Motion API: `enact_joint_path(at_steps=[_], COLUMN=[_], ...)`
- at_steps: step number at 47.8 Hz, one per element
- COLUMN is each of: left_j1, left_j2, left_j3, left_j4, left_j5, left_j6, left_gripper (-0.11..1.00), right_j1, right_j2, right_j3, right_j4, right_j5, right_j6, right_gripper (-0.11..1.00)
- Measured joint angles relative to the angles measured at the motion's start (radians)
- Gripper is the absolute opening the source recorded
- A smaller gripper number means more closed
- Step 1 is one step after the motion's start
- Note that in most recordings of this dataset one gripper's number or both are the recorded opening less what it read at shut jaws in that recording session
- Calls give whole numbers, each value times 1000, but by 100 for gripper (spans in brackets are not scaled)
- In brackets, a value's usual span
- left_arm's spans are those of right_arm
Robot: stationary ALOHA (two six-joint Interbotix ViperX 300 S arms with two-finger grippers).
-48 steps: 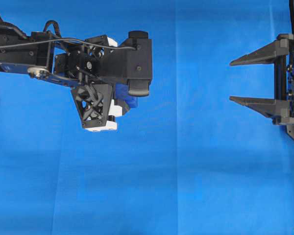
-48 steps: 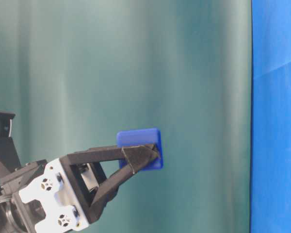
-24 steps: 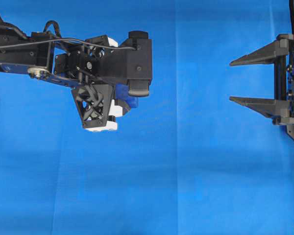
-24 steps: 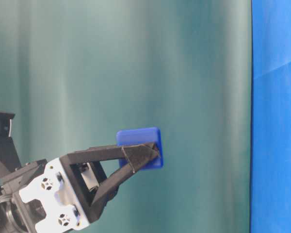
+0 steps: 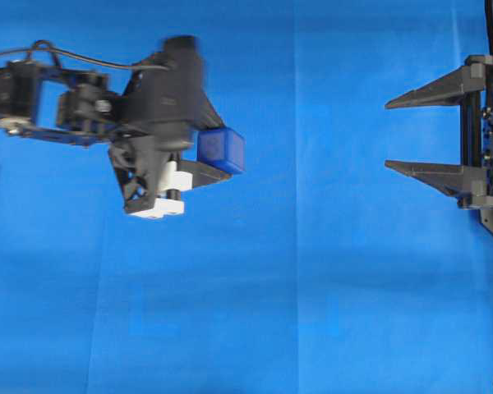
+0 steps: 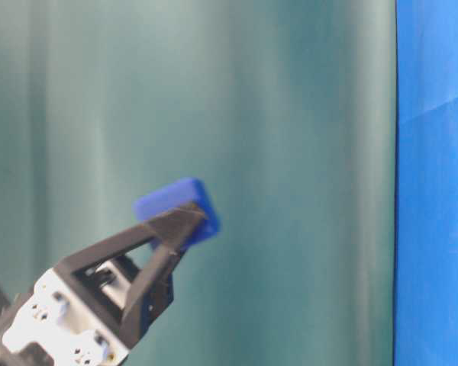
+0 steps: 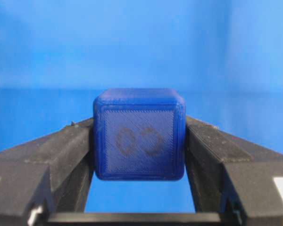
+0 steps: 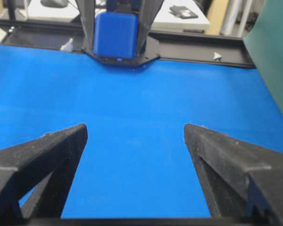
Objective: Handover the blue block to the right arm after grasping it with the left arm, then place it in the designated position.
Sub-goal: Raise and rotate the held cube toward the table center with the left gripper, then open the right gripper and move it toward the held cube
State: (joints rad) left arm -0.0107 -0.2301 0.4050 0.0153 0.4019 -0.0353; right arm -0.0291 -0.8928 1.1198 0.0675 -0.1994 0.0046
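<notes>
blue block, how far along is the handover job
Done: the left gripper has the blue block clamped between its fingers, lifted off the blue cloth. In hand: turning it in the air; the right gripper waits open, well apart. Left: the handover itself, then placing it in the designated position.
</notes>
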Motion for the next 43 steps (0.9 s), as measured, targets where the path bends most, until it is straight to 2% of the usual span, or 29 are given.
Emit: enact_joint_path(at_steps=[15, 22, 29, 43], left_j1=[0, 0, -2, 0], left_j2=[-129, -147, -147, -149], left_j3=[285, 367, 393, 397], left_j4=[0, 0, 0, 0], left_j5=[-477, -629, -692, -706], left_j6=[0, 0, 0, -2], left_gripper=[49, 49, 49, 49], right_j1=[0, 0, 0, 0], right_j2=[0, 2, 2, 9], right_j3=[-8, -9, -12, -12], right_j4=[-2, -3, -2, -3], right_j5=[0, -2, -2, -2], right_j6=[-2, -3, -2, -3], right_gripper=[96, 96, 96, 96])
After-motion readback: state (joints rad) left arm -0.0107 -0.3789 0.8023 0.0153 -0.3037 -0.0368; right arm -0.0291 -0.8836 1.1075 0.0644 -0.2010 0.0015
